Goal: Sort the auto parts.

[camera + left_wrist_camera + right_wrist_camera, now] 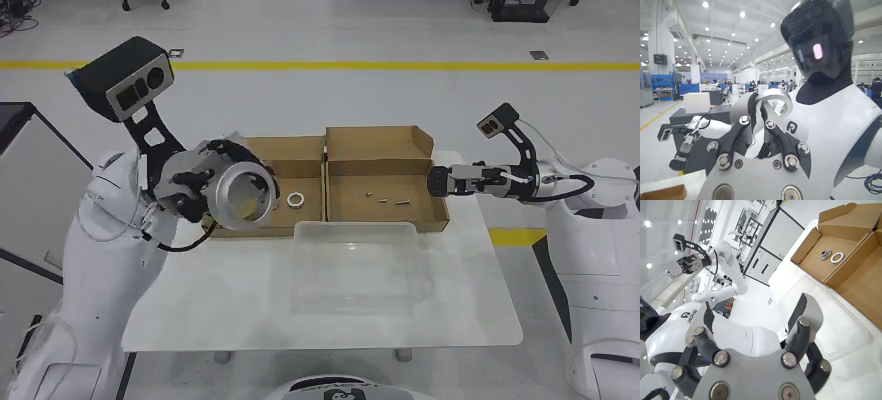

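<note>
**A:** Which step is in hand?

**B:** A carry, I'd judge. The left claw (758,108) is clamped on the wall of a large metal ring (780,94), one finger inside the bore and one outside. In the top view the ring sits at centre left, overlapping the left cardboard box (285,150).

**A:** What's already in that box?

**B:** A small ring (295,198) and, just beside it, a flanged hub (825,254). The right cardboard box (380,140) holds small fasteners (400,200). So the big ring probably belongs on the left.

**A:** And the next move?

**B:** Likely lowering it onto bare cardboard, apart from the two smaller parts, and only then letting go.

**A:** The other claw?

**B:** The right claw (755,305) is spread wide, holds nothing, and hangs at the right box's right edge in the top view.
</note>
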Robot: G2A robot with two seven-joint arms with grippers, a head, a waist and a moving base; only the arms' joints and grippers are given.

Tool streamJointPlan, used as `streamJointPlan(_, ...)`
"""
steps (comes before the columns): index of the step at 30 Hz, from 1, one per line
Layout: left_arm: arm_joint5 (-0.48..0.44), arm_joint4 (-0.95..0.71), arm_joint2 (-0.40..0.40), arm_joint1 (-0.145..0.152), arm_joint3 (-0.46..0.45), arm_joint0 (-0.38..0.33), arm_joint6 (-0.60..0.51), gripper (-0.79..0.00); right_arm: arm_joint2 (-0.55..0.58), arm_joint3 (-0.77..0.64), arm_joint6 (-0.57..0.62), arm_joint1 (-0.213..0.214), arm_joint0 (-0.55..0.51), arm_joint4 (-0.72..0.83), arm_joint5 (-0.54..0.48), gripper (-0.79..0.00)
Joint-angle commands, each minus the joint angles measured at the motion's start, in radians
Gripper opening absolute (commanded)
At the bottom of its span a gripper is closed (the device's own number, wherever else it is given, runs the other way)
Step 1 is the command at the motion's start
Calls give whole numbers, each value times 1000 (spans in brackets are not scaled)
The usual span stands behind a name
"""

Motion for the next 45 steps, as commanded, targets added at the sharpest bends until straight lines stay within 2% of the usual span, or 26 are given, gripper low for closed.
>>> streamJointPlan(1,-11,-41,2,0,11,0,13,-785,0,0,0,0,0,0,0,0)
streamJointPlan(5,-18,-103,9,1,47,1,20,-785,0,0,0,0,0,0,0,0)
streamJointPlan(8,0,-74,1,4,74,-3,2,-785,0,0,0,0,0,0,0,0)
streamJointPlan(17,0,-74,1,4,74,-3,2,-785,0,0,0,0,0,0,0,0)
streamJointPlan(20,12,-84,-2,1,49,16,51,-785,0,0,0,0,0,0,0,0)
streamJointPlan(23,0,-146,9,-5,20,34,76,-785,0,0,0,0,0,0,0,0)
streamJointPlan(31,-23,-320,30,-17,7,45,25,-785,0,0,0,0,0,0,0,0)
streamJointPlan(38,2,-285,5,-23,27,47,0,-785,0,0,0,0,0,0,0,0)
streamJointPlan(45,35,-94,-36,-22,61,56,-6,-785,0,0,0,0,0,0,0,0)
